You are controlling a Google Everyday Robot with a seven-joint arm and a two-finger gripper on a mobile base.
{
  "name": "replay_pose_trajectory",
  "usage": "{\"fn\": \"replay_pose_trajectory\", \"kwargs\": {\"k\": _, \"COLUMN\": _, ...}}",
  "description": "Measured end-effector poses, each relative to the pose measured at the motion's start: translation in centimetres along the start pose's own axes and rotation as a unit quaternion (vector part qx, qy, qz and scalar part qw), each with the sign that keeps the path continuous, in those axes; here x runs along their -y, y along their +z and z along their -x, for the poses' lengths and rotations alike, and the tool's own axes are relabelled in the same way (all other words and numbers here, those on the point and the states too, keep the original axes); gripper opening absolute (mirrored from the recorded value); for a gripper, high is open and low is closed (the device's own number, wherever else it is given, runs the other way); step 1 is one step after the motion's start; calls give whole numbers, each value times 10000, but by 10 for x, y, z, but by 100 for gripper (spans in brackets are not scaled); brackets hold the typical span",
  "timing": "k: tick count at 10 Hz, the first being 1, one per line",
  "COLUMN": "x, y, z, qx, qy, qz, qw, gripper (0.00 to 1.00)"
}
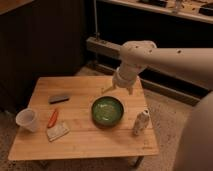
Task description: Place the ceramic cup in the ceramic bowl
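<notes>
The ceramic cup (26, 120), small, white and handleless, stands upright at the table's left edge. The ceramic bowl (107, 111), green with a dark rim, sits empty at the table's middle. My gripper (119, 90) hangs above the table's far edge, just behind the bowl and far to the right of the cup. It is open and holds nothing.
A slim white bottle (141, 122) stands right of the bowl. A dark flat block (59, 98), an orange stick-like item (52, 118) and a white flat piece (58, 131) lie between cup and bowl. The wooden table (85, 142) is small; dark cabinets stand behind it.
</notes>
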Motion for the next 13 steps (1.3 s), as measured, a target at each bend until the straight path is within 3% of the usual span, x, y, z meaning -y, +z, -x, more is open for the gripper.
{"fn": "replay_pose_trajectory", "kwargs": {"k": 2, "x": -5, "y": 0, "z": 1, "qx": -22, "qy": -76, "qz": 2, "qw": 10000, "gripper": 80}}
{"fn": "replay_pose_trajectory", "kwargs": {"k": 4, "x": -15, "y": -10, "z": -8, "qx": -64, "qy": -455, "qz": 36, "qw": 9989, "gripper": 80}}
{"fn": "replay_pose_trajectory", "kwargs": {"k": 8, "x": -97, "y": -8, "z": -49, "qx": -340, "qy": -1208, "qz": 329, "qw": 9916, "gripper": 80}}
{"fn": "replay_pose_trajectory", "kwargs": {"k": 9, "x": -121, "y": -8, "z": -63, "qx": -419, "qy": -1370, "qz": 447, "qw": 9887, "gripper": 80}}
{"fn": "replay_pose_trajectory", "kwargs": {"k": 10, "x": -156, "y": -6, "z": -81, "qx": -542, "qy": -1633, "qz": 610, "qw": 9832, "gripper": 80}}
{"fn": "replay_pose_trajectory", "kwargs": {"k": 13, "x": -234, "y": 1, "z": -108, "qx": -742, "qy": -2121, "qz": 834, "qw": 9708, "gripper": 80}}
